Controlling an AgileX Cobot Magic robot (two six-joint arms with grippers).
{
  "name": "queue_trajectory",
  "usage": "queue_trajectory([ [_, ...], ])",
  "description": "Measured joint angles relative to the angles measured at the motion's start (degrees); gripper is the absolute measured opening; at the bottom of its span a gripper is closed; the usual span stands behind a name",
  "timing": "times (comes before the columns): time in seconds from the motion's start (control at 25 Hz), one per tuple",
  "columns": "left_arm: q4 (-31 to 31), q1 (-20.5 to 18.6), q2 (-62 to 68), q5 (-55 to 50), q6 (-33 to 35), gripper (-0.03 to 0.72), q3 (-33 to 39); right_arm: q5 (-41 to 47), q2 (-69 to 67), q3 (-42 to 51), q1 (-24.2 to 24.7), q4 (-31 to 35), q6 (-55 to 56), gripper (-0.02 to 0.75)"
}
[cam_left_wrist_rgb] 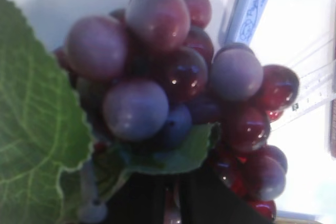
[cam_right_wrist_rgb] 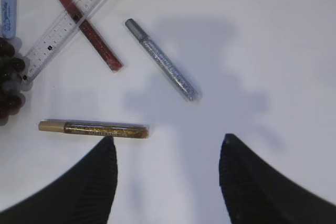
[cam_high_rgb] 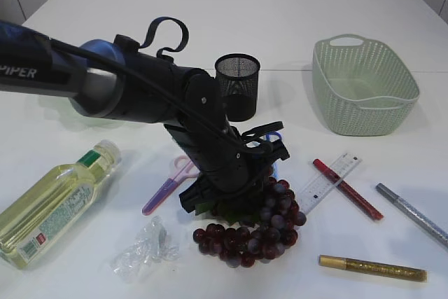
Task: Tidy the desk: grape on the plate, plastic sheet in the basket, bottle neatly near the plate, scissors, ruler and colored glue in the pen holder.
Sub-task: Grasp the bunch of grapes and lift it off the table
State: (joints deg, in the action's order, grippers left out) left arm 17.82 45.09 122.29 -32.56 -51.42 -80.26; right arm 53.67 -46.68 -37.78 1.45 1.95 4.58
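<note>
Presently the left gripper (cam_high_rgb: 231,194) is down on the grape (cam_high_rgb: 262,225) bunch at the table's front centre — its jaws have closed on the stem. Right gripper (cam_right_wrist_rgb: 168,174) hangs open above the gold glue pen (cam_right_wrist_rgb: 94,129) — nothing held.

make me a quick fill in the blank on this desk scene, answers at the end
1. The left gripper is down on the ___ bunch.
2. The mesh pen holder is ___ in colour.
3. The ruler lies across the ___ glitter glue pen.
4. The green basket holds ___.

Missing words: grape; black; red; nothing
</note>
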Motion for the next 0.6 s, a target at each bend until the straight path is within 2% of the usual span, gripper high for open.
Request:
queue_trajectory([
  [0.6, -0.4, 0.1, -5.4, -1.9, 0.5, 0.017, 0.0, 0.1, 0.0, 0.0, 0.0, 0.0, 0.0, 0.484],
])
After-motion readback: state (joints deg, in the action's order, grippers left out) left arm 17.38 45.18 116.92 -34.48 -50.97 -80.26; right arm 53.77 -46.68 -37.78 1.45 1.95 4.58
